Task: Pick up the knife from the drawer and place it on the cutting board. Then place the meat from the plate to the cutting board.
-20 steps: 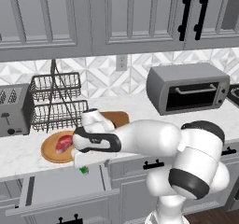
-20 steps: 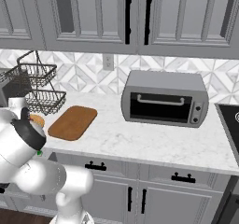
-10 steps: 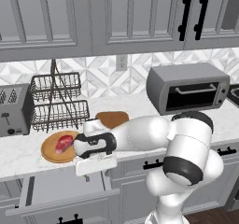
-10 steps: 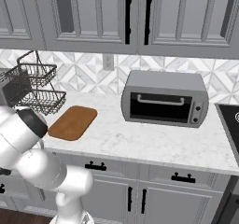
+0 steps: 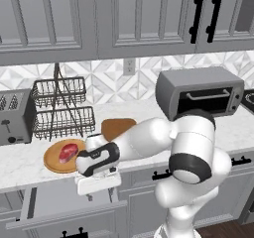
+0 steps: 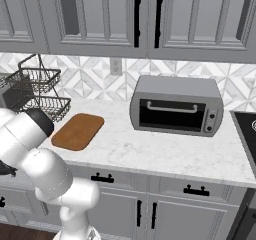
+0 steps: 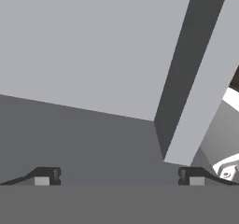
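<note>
Hovering gripper (image 7: 119, 176) inside drawer (image 5: 54, 200), fingers spread wide, gripping nothing. Can't spot knife, guessing light, stiff, slick blade, so grabbing handle. Meat (image 5: 68, 152) sitting on plate (image 5: 51, 163), 9 o'clock of board (image 6: 78, 131).

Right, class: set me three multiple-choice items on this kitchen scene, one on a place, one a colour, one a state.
1. Where is the meat? A on the plate; B on the cutting board; C in the wire rack.
2. What colour are the upper cabinet handles? A gold; B black; C white.
3. The drawer is: A shut; B missing; C pulled open.
Answers: 1A, it lies on the round plate. 2B, the bars are black. 3C, its grey inside shows.
</note>
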Controlling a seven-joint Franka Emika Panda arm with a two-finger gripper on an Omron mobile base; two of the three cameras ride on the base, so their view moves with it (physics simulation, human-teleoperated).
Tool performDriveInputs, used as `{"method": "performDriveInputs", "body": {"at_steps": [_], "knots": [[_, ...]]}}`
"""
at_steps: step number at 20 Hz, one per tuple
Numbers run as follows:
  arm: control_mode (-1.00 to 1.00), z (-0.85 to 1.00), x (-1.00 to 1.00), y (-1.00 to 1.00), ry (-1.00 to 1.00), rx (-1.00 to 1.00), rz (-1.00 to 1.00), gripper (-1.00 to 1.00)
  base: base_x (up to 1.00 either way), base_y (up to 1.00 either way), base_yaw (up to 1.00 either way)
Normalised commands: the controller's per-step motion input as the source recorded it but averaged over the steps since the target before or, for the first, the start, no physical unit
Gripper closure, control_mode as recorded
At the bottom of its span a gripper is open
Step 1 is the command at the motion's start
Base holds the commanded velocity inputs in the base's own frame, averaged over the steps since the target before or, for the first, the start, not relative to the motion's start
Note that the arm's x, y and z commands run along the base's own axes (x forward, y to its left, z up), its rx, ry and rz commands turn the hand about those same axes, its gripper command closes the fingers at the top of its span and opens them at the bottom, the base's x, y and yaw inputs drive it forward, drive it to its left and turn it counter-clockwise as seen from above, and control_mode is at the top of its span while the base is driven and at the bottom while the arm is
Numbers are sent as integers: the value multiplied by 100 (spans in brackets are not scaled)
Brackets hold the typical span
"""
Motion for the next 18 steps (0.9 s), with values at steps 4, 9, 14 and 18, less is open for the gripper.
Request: {"method": "performDriveInputs", "body": {"at_steps": [4,9,14,18], "knots": [[-100,-32,-11,15,0,0,0,-100,0,0,0],[-100,-2,13,15,0,-2,0,-100,0,0,0],[-100,-1,9,5,0,0,0,-100,0,0,0],[-100,-10,-4,2,1,0,0,-100,0,0,0]]}}
